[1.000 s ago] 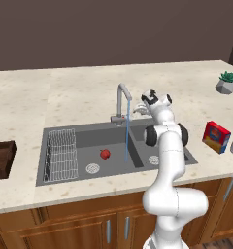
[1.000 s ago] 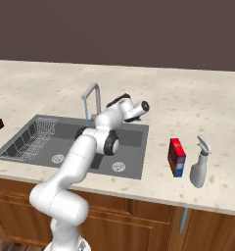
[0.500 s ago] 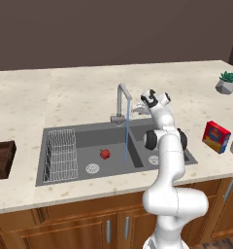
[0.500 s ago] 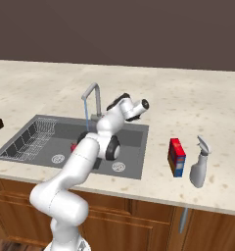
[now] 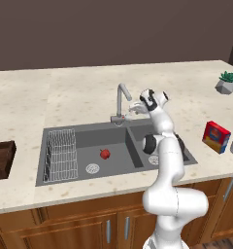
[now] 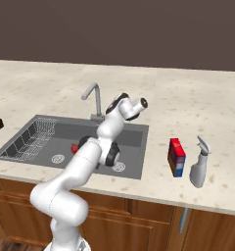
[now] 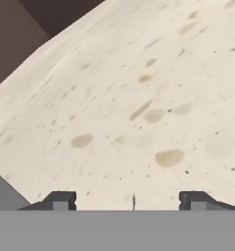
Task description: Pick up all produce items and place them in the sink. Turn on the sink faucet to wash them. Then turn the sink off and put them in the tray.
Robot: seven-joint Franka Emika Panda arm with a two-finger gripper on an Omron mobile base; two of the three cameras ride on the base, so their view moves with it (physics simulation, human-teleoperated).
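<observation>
The fingers (image 7: 127, 200) stand apart with nothing between them; in the hand view just their two dark tips show over bare speckled desk (image 7: 139, 98). In the left base view they sit just right of the sink faucet (image 5: 120, 102), near its base, though they are too small there to tell whether they touch its lever. The red fruit (image 5: 105, 154) lies below and left of them on the floor of the sink (image 5: 65, 177), beside a round drain. The arm hides much of the right basin. Far left, the tray (image 5: 2, 159) is cut off by the picture's edge.
</observation>
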